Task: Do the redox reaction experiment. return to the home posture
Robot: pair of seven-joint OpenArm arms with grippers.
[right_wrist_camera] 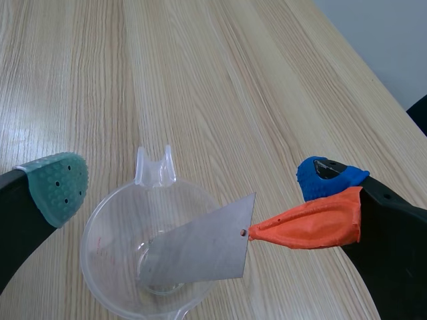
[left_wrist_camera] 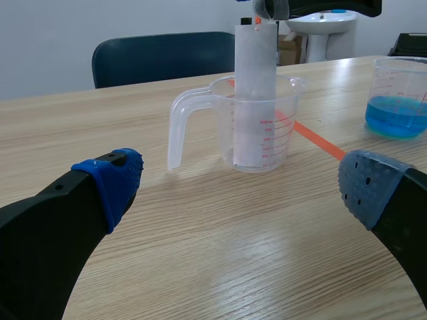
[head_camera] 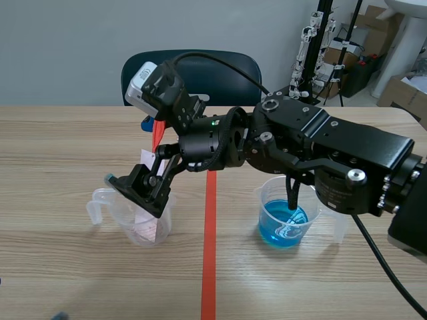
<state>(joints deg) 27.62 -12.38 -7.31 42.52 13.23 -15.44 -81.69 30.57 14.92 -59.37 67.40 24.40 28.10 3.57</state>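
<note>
Wooden table point(head_camera: 67, 147), right gripper point(right_wrist_camera: 193, 183) spread wide over clear beaker point(right_wrist_camera: 100, 230) holding grey sheet point(right_wrist_camera: 200, 250), left gripper point(left_wrist_camera: 243, 185) wide, empty.

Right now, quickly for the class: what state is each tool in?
Left tool: open, holding nothing.
Right tool: open; the orange tab of the grey sheet rests against one finger, not pinched.
</note>
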